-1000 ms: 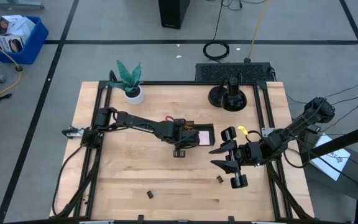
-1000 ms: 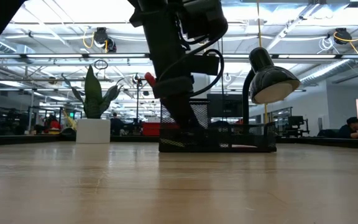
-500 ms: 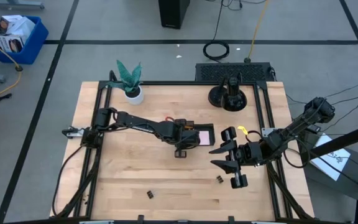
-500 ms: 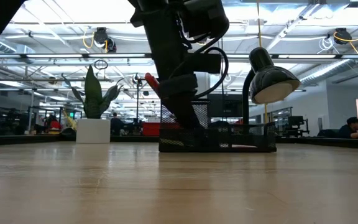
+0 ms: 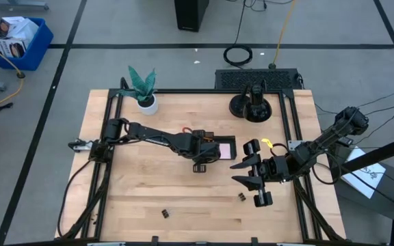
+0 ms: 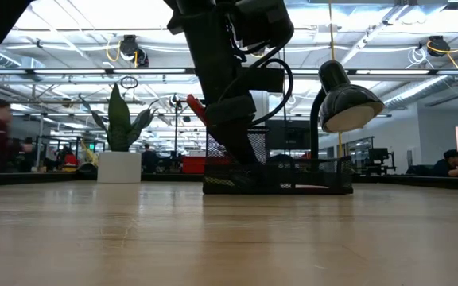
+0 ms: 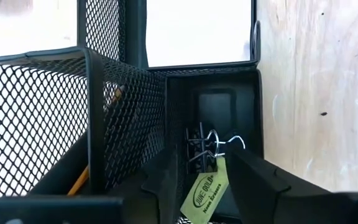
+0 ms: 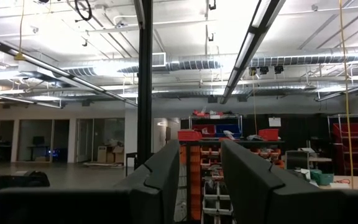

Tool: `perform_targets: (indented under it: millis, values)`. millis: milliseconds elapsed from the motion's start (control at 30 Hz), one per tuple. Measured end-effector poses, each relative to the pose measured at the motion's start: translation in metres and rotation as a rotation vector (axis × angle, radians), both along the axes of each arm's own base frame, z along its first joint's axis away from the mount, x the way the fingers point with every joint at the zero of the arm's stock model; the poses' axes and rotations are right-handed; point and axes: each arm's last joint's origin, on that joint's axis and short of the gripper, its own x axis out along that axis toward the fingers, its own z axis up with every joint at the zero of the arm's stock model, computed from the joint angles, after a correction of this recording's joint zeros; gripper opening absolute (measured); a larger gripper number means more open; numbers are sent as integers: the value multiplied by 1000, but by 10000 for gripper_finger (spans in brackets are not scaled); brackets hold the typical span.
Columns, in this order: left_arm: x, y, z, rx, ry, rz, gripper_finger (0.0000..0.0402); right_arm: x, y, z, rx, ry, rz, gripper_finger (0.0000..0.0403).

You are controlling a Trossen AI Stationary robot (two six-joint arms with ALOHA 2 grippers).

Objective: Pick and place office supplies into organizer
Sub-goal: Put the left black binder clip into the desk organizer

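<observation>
The black mesh organizer (image 5: pixel 214 147) sits mid-worktop (image 5: pixel 142 191), with bare wood open toward the front edge, where two binder clips (image 5: pixel 164 214) lie. In its small compartment rests a binder clip (image 7: pixel 205 149) beside a yellow eraser. The left end effector (image 7: pixel 209 180) hovers just above, fingers parted, gripping nothing. The right end effector (image 5: pixel 252 176) waits nearby, half open and empty.

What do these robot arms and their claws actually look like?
Both arms are dark, jointed and slim. The left gripper and the right gripper each end in two flat, matte black, angular fingers. Black cables loop along the arm in the low view.
</observation>
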Motion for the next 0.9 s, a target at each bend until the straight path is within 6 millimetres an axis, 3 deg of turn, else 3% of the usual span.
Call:
perform_targets:
  millis: [300,800,900]
  values:
    - [-5,-5,14,-15,-19,23,165,0,0,0,1,-1,0,109]
    - [-25,-42,69,-115,-183,35,177,-1,-1,1,-9,-18,-11,109]
    - [-32,-52,81,-68,-207,21,177,-1,-1,2,-7,-23,-12,109]
